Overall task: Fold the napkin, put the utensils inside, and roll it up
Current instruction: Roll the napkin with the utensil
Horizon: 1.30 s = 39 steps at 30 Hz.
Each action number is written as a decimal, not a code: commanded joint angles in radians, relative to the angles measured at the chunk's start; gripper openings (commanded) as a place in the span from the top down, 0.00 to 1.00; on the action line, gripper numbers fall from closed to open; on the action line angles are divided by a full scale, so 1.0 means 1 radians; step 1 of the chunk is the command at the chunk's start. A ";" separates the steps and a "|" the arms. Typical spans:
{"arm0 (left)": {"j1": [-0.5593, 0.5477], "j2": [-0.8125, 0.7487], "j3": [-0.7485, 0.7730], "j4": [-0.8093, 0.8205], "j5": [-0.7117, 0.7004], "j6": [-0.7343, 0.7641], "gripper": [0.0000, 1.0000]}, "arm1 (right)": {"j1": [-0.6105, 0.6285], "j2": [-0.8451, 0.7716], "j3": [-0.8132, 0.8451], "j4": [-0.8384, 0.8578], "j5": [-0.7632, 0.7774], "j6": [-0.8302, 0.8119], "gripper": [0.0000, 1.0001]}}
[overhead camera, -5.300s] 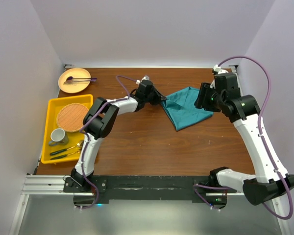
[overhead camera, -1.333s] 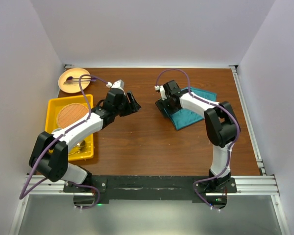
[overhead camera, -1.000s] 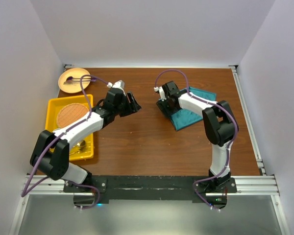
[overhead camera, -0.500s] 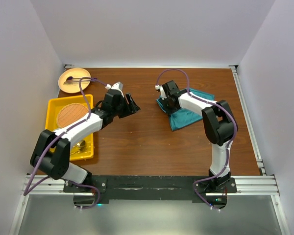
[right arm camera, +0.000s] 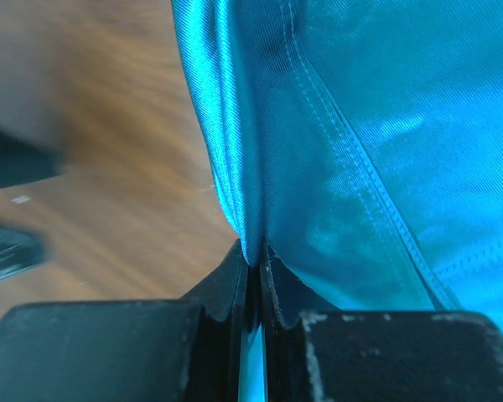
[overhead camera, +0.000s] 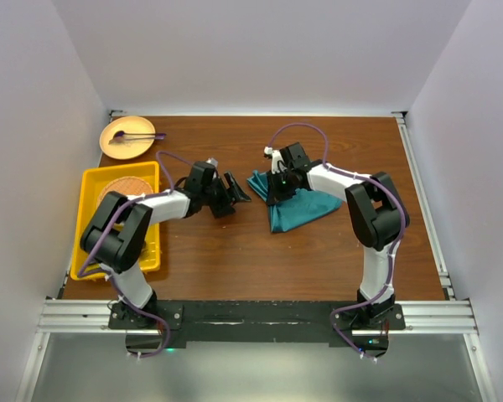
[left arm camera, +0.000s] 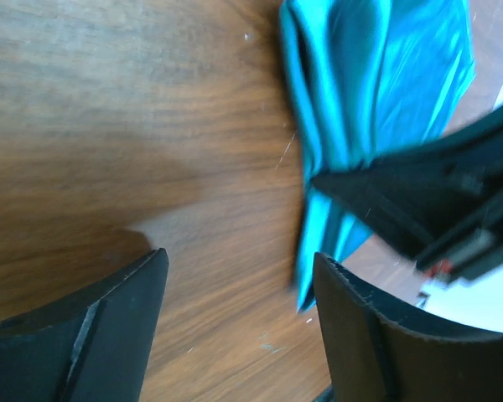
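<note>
The teal napkin (overhead camera: 300, 206) lies bunched on the wooden table right of centre. Its left edge is pinched up by my right gripper (overhead camera: 274, 189). In the right wrist view, the gripper (right arm camera: 253, 258) is shut on a fold of the napkin (right arm camera: 360, 142). My left gripper (overhead camera: 239, 190) is open just left of that edge. In the left wrist view it (left arm camera: 239, 322) stands over bare wood with nothing in it, the napkin (left arm camera: 373, 79) just ahead. The utensils are hidden; my left arm covers the near part of the tray.
A yellow tray (overhead camera: 89, 194) with a round woven mat (overhead camera: 117, 188) sits at the left edge. A small wooden plate (overhead camera: 126, 138) holding a purple-ended stick is at the back left. Walls close in the table on three sides.
My right gripper has shut on the napkin's left edge and dragged it left and nearer, bunching the cloth. My left gripper has drawn back left from the napkin and opened.
</note>
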 commanded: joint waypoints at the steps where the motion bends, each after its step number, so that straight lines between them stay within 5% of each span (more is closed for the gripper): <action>1: 0.006 0.067 0.115 -0.022 0.034 -0.106 0.19 | 0.015 0.026 -0.058 0.027 -0.165 0.075 0.98; 15: -0.009 0.263 0.250 -0.041 -0.030 -0.280 0.21 | 0.056 -0.033 -0.104 0.076 -0.081 0.037 0.97; 20: -0.019 0.303 0.278 -0.125 -0.103 -0.255 0.32 | 0.076 -0.072 -0.124 0.099 -0.035 -0.003 0.94; 22: -0.017 0.316 0.269 -0.134 -0.101 -0.243 0.46 | 0.090 -0.079 -0.115 0.086 0.028 -0.048 0.92; 30: -0.016 0.274 0.197 -0.104 -0.121 -0.175 0.87 | 0.179 -0.093 -0.060 -0.011 0.218 -0.091 0.66; 33: -0.014 0.256 0.166 -0.098 -0.119 -0.171 0.96 | 0.220 -0.104 -0.055 -0.025 0.294 -0.043 0.47; 39: -0.012 0.239 0.135 -0.050 -0.088 -0.189 0.98 | 0.355 -0.099 -0.040 -0.056 0.548 0.029 0.34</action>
